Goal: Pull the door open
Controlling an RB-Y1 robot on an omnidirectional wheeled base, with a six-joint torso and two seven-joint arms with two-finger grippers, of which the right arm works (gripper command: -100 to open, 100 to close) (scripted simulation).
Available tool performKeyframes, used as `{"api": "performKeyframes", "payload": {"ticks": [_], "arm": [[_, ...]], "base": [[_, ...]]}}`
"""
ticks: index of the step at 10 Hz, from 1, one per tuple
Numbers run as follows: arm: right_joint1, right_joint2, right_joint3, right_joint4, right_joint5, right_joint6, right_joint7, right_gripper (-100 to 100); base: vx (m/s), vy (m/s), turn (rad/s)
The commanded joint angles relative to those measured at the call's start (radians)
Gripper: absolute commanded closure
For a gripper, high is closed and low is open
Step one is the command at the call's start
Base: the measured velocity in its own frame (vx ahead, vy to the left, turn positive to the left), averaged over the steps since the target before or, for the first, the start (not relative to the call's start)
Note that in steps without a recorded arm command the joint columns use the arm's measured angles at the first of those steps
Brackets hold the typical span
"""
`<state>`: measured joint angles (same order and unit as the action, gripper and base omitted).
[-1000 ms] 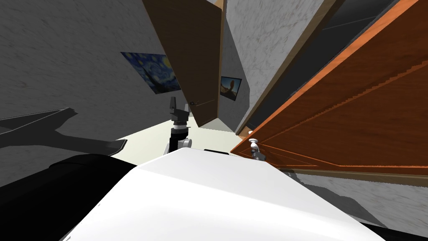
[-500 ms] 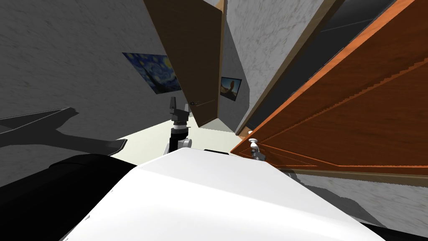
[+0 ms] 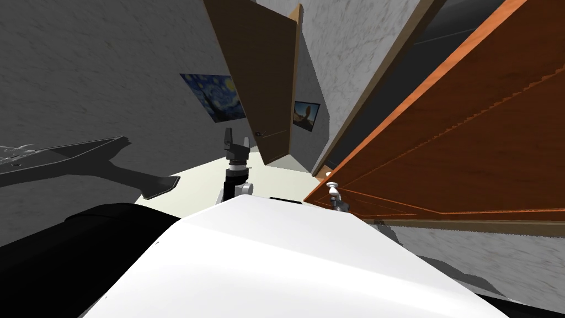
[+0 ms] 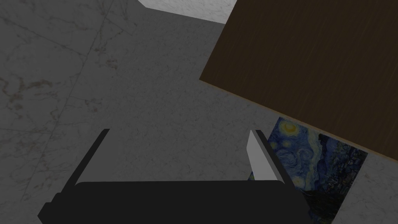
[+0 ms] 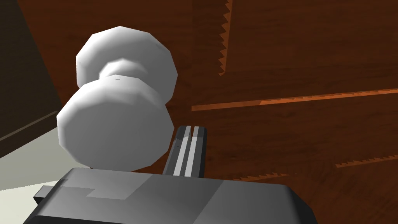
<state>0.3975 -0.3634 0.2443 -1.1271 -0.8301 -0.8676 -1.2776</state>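
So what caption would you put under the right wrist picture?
Right gripper, fingers closed together, beside the white knob of a reddish-brown door.

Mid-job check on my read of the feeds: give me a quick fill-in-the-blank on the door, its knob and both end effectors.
1. The knob on the reddish-brown door is ___ in colour.
2. The left end effector, facing a grey wall, has its fingers ___.
3. The right end effector has its fingers ___, and they lie beside the knob, not around it.

Missing words: white; open; shut.
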Motion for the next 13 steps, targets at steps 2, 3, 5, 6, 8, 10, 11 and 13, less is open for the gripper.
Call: {"api": "performKeyframes", "payload": {"ticks": [2, 3, 5, 6, 8, 10, 11, 13], "arm": [[-0.012, 0.006, 0.040, 0.006, 0.029, -0.029, -0.020, -100], [-0.014, 0.005, 0.046, 0.008, 0.034, -0.034, -0.024, -100], [-0.017, 0.004, 0.058, 0.011, 0.044, -0.045, -0.031, -100], [-0.018, 0.004, 0.064, 0.012, 0.049, -0.050, -0.035, -100], [-0.020, 0.003, 0.074, 0.015, 0.056, -0.058, -0.041, -100], [-0.022, 0.002, 0.081, 0.017, 0.062, -0.064, -0.046, -100], [-0.022, 0.002, 0.081, 0.017, 0.062, -0.064, -0.046, -100], [-0.023, 0.001, 0.083, 0.018, 0.064, -0.066, -0.047, -100]], "base": [[-0.165, -0.048, 0.113], [-0.106, -0.028, 0.037], [-0.076, -0.017, 0.033], [-0.077, -0.023, 0.069], [-0.078, -0.032, 0.038], [-0.086, -0.006, 0.037], [-0.053, 0.007, -0.006], [-0.025, -0.004, 0.025]]}}
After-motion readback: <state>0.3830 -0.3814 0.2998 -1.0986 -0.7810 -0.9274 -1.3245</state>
